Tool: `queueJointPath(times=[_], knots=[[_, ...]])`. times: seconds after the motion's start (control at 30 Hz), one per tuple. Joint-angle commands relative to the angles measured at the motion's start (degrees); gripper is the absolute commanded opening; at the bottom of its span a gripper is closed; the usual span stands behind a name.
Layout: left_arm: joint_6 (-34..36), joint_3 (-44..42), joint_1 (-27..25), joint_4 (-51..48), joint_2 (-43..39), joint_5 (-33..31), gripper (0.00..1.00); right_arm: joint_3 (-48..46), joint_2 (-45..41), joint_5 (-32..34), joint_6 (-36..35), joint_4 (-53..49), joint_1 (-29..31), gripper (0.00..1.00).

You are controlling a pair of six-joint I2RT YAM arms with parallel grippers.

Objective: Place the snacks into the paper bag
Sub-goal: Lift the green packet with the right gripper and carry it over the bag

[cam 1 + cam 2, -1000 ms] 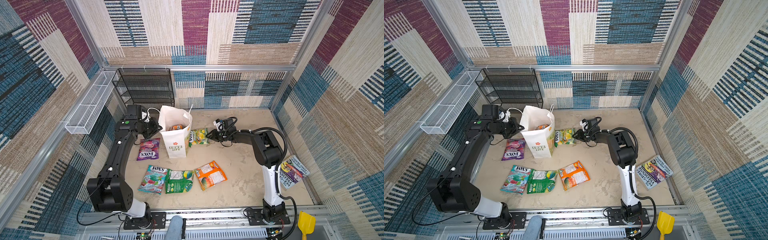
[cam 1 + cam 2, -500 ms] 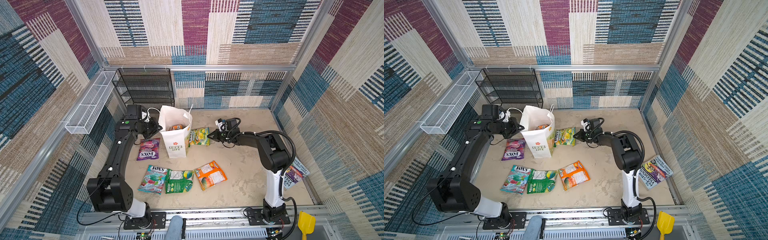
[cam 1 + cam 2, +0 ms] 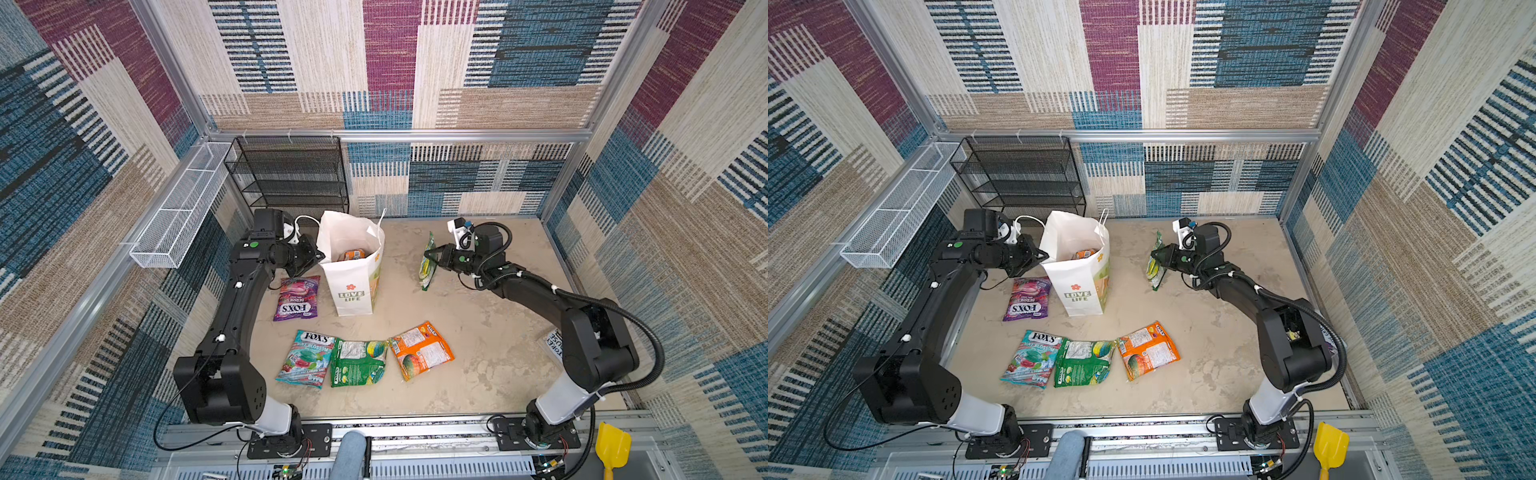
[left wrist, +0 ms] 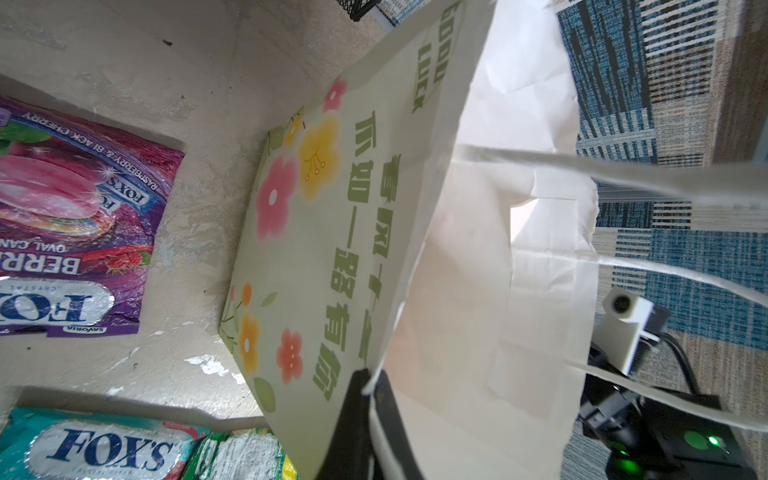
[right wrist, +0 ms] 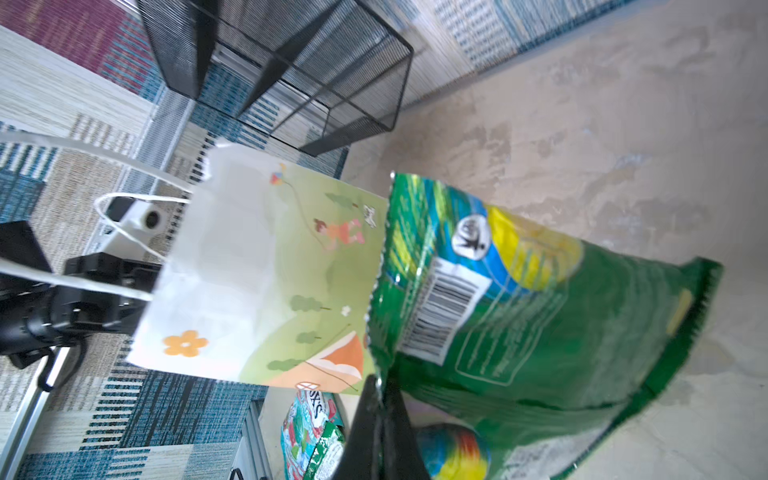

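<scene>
- Paper bag [image 3: 353, 286]: upright just above centre in both top views, mouth open; an orange packet [image 3: 352, 254] visible inside, anything beneath it hidden.
- Left gripper [image 3: 315, 257]: clenched on the bag's left rim, holding the mouth apart.
- Right gripper [image 3: 433, 255]: clenched on one edge of a yellow-green packet [image 3: 424, 276], right of the bag and apart from it; packet hanging edge-on, lower end at or just off the table [image 3: 478, 332], not resolvable.
- Purple packet [image 3: 296, 298]: flat on the table, just left of the bag's base.
- Teal-red packet [image 3: 307, 359], green packet [image 3: 358, 362], second orange packet [image 3: 422, 351]: a row below centre, neighbouring edges touching.
- Judged progress: at least one packet bagged, one gripped but not yet over the mouth, four awaiting pickup.
</scene>
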Motion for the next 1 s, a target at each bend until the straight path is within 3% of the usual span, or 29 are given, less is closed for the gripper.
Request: queueJointPath(times=[0.0, 0.23, 0.47, 0.7, 0.97], knots=[[-0.5, -0.05, 0.05, 1.97, -0.47, 1.24, 0.02, -0.02, -4.17, 0.57, 1.38, 0.3, 0.02, 0.0], [-0.65, -0.05, 0.06, 2.08, -0.89, 1.52, 0.02, 3.01, -13.59, 2.55, 1.85, -2.69, 1.25, 0.0], [-0.65, -0.05, 0.06, 2.32, -1.16, 1.92, 0.02, 16.53, -16.14, 9.58, -3.67, -10.26, 9.56, 0.0], [-0.3, 0.0, -0.03, 2.77, -1.64, 1.73, 0.03, 31.09, -11.2, 12.76, -7.27, -13.26, 18.31, 0.0], [-0.35, -0.05, -0.03, 2.95, -1.33, 1.97, 0.03, 47.84, 1.74, 11.15, -9.32, -17.78, 23.8, 0.0]])
